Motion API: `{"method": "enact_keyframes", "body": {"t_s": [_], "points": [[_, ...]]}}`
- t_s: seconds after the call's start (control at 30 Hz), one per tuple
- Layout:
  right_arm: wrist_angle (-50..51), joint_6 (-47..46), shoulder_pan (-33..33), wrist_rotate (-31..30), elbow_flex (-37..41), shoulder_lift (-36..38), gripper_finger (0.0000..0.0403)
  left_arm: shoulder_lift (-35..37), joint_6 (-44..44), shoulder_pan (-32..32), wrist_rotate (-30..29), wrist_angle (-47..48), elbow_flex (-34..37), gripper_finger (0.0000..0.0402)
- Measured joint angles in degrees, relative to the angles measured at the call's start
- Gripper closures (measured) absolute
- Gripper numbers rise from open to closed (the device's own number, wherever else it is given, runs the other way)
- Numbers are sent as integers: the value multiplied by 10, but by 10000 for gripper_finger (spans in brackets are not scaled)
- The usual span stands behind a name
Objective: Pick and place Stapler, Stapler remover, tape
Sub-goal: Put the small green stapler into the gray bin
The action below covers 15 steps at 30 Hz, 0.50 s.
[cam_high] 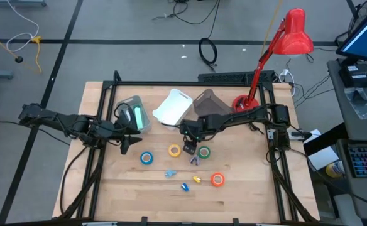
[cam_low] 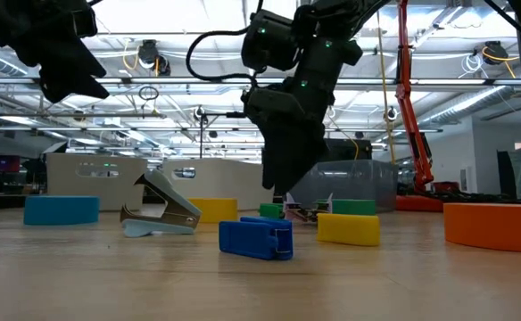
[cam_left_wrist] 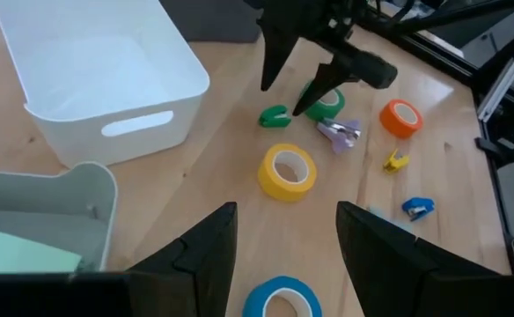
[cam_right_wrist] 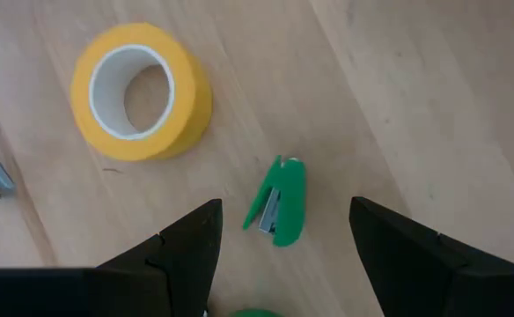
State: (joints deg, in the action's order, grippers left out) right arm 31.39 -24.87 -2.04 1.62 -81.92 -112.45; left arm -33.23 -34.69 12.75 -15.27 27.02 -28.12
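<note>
Right gripper (cam_right_wrist: pixel 279 242): fingers spread wide, holding nothing, poised directly above the small green stapler (cam_right_wrist: pixel 278 202) on the table (cam_high: pixel 246 194).
Yellow tape (cam_right_wrist: pixel 140 90): flat on the table, just beside that stapler.
Left gripper (cam_left_wrist: pixel 283 238): open and empty, near the blue tape (cam_left_wrist: pixel 281 298).
White bin (cam_left_wrist: pixel 99 70): beyond the tapes.

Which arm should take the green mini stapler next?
Right. The right gripper hangs open directly over the green stapler, which lies between its fingers beside the yellow tape. The left gripper is open too, but farther off, nearer the blue tape.
</note>
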Motion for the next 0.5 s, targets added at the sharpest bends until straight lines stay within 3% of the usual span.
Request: {"method": "enact_keyframes", "body": {"t_s": [0.5], "points": [[-18,-23,10,-2,1,-25,161,0,12,0,0,-4,0,204]]}}
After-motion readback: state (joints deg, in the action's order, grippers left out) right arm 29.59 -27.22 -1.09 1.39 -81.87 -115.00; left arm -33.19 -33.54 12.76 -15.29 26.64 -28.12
